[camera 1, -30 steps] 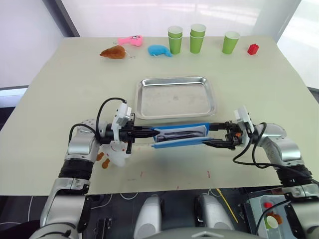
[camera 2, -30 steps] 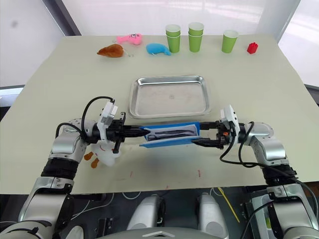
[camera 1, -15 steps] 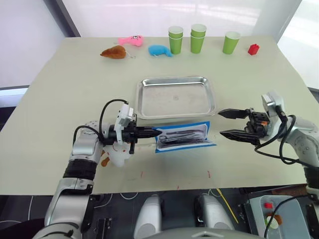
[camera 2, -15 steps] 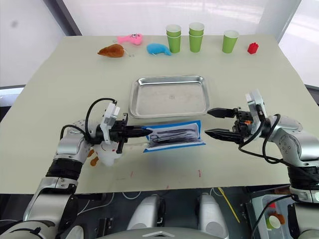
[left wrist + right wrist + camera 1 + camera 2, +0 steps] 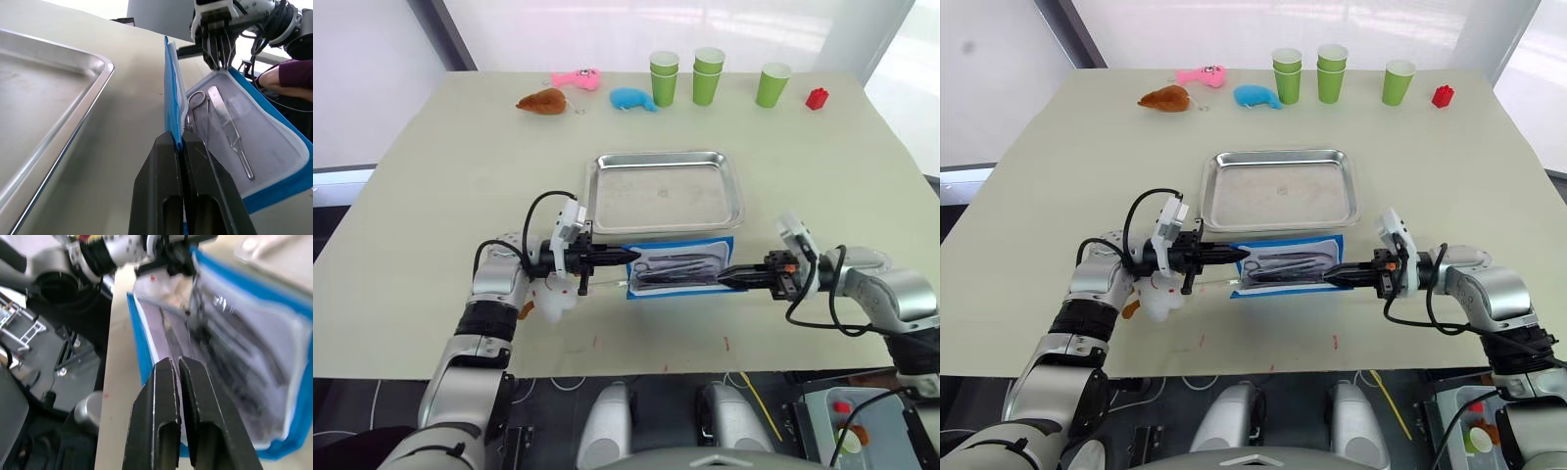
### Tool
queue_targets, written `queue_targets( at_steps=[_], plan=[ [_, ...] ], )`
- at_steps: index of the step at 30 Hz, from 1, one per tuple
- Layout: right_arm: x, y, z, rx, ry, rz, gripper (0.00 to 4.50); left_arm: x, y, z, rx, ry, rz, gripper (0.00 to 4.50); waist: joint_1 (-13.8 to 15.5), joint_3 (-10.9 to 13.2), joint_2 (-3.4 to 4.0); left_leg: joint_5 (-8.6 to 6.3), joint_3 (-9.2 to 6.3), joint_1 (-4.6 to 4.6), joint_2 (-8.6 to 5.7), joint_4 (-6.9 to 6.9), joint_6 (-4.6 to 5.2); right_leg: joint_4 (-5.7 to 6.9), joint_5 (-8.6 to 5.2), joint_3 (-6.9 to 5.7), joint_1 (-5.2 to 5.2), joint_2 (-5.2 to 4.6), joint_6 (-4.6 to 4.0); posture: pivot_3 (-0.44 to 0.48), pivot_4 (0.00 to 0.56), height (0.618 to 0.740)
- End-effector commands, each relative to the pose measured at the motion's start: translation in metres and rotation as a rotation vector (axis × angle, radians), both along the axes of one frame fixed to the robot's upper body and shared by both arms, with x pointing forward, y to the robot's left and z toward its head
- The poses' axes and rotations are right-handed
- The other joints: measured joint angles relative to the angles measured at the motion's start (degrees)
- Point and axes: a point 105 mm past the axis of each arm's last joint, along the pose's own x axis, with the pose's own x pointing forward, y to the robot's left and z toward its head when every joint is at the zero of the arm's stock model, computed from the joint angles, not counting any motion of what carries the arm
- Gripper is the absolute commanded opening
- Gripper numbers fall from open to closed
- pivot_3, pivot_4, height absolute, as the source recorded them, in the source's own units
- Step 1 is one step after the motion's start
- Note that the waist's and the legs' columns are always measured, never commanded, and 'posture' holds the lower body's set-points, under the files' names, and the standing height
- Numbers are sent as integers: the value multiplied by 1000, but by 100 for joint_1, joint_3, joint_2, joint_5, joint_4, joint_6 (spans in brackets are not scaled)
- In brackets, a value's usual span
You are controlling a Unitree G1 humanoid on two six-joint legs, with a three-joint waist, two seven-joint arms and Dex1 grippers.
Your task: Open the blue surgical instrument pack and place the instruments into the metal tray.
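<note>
Pack (image 5: 681, 266) partly open, left edge held up off table (image 5: 431, 166), just in front of tray (image 5: 664, 191), lining up, instruments (image 5: 215, 115) still in pockets. Left gripper (image 5: 628, 260) pinched shut on pack's left edge. Right gripper (image 5: 726, 279) at right edge, fingers closed together; whether any fabric is caught, cannot tell. Tray empty.

Risks: uneven pull from either side could fold the flap back over or drag pack off line. Tilting the open case could spill scissors and forceps onto table rather than tray. Thin-edge grip may slip.
</note>
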Motion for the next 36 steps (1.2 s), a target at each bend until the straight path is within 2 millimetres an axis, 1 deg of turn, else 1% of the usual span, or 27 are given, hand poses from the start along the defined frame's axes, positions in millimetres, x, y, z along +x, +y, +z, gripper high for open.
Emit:
queue_targets(
  at_steps=[1, 7, 15, 20, 25, 32, 36],
  plan=[
    [-9, -5, -14, -85, -12, 40, 82, -4, -5, -4, 7, 11, -46, 0, 8, 0, -1, 0, 0, 0, 0, 1, 0, 0, 0, 0, 1, 0, 0, 0, 150, 740],
    [-20, -10, -33, -175, -3, 77, 82, -3, -4, -11, 7, 40, -29, 0, 9, -1, -1, 0, -1, 2, 0, 1, 0, 1, 0, 0, 2, 0, 1, 0, 150, 740],
    [-26, -9, -53, -285, -53, 132, 82, 11, -4, -25, 54, 64, 51, 0, 15, -6, -7, 0, -2, 7, -1, 3, 0, 0, -1, -1, 9, 1, 1, 0, 150, 740],
    [-28, -7, -58, -292, -55, 144, 82, 23, -1, -37, 122, 110, 124, 0, 10, -17, -23, 0, -3, 11, -1, 2, 0, -1, -1, -1, 13, 2, 1, 0, 150, 740],
    [-29, -6, -60, -293, -57, 148, 82, 29, 1, -51, 189, 216, 169, 0, -9, -27, -27, 0, -4, 13, -1, 2, 0, -1, -1, -1, 13, 3, 1, 0, 150, 740],
    [-28, -3, -60, -282, -55, 146, 82, 25, -3, -60, 218, 406, 149, 0, -24, -96, -28, 0, -5, 21, -1, 1, 0, -1, -2, -3, 19, 4, 1, 0, 150, 740],
    [-27, -4, -61, -280, -53, 145, 82, 25, -3, -64, 249, 437, 147, 0, -45, -98, -27, 0, -5, 21, -1, 0, 0, -3, -2, -2, 19, 4, 2, 0, 150, 740]
  ],
)
